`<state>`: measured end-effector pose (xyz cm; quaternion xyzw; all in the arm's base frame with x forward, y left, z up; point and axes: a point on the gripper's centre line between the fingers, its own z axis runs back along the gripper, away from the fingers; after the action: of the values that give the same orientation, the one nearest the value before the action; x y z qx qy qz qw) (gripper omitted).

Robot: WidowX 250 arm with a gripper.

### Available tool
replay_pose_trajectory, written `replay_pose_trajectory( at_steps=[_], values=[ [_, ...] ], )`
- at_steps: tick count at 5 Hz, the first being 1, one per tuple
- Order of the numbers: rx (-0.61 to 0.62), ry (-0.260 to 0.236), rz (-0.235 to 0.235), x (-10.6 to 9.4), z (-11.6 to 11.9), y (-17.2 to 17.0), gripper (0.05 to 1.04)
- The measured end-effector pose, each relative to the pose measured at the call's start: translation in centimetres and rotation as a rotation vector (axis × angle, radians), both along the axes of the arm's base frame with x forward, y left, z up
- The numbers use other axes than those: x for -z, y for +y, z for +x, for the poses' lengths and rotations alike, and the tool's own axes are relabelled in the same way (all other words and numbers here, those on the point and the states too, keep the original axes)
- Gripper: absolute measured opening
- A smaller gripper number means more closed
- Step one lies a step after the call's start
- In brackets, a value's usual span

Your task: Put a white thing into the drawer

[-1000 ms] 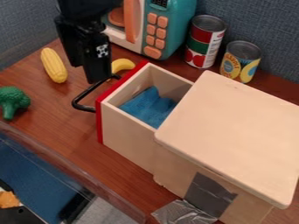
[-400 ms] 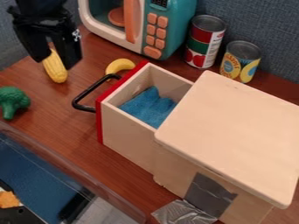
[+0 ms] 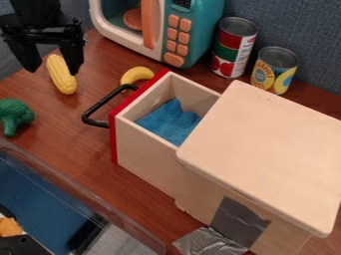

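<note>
backdrop: blue-grey fabric wall (image 3: 299, 30) rises behind a teal-and-white toy microwave (image 3: 208, 30).
tabletop: reddish-brown wood-grain tabletop (image 3: 73, 134) carries a yellow plastic corn cob (image 3: 61, 77), set, like the curved yellow banana (image 3: 136, 74), beside the drawer's path, probably as spare toys.
drawer: pale wooden drawer with a red front (image 3: 143, 157) stands pulled out of its pale wooden cabinet (image 3: 266, 149), presumably so its mouth can take things from above.
handle: black metal handle (image 3: 101, 104) faces the robot's side of the scene, likely for easy pulling.
tape: grey tape (image 3: 238, 219) on the cabinet's side probably helps keep it from sliding.
cloth: rumpled blue cloth (image 3: 172, 124) lies inside the drawer.
white thing: whereabouts cannot be told, nor whether it lies beneath the cloth.
gripper: black two-finger gripper (image 3: 52, 71) hangs by the corn cob, fingers spread and grasping nothing, apparently clear of the drawer.
change: from above the handle a second ago, the gripper has moved left and turned; drawer and cloth have stayed put.
</note>
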<state>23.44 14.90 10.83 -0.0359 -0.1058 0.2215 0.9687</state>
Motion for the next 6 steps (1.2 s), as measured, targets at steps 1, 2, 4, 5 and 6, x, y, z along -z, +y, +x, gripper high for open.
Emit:
replay_pose_trajectory(
  at_steps=[1,2,4,5,6],
  values=[
    [-0.065,-0.007,0.012,0.3,1.3,1.3,0.999],
    [-0.132,-0.019,0.006,1.1,2.1,2.7,0.999],
    [-0.433,-0.077,0.137,2.7,1.4,6.1,0.999],
    [-0.502,-0.092,0.167,3.3,1.6,7.0,0.999],
    [-0.560,-0.061,0.156,5.3,2.0,7.7,0.999]
  ],
)
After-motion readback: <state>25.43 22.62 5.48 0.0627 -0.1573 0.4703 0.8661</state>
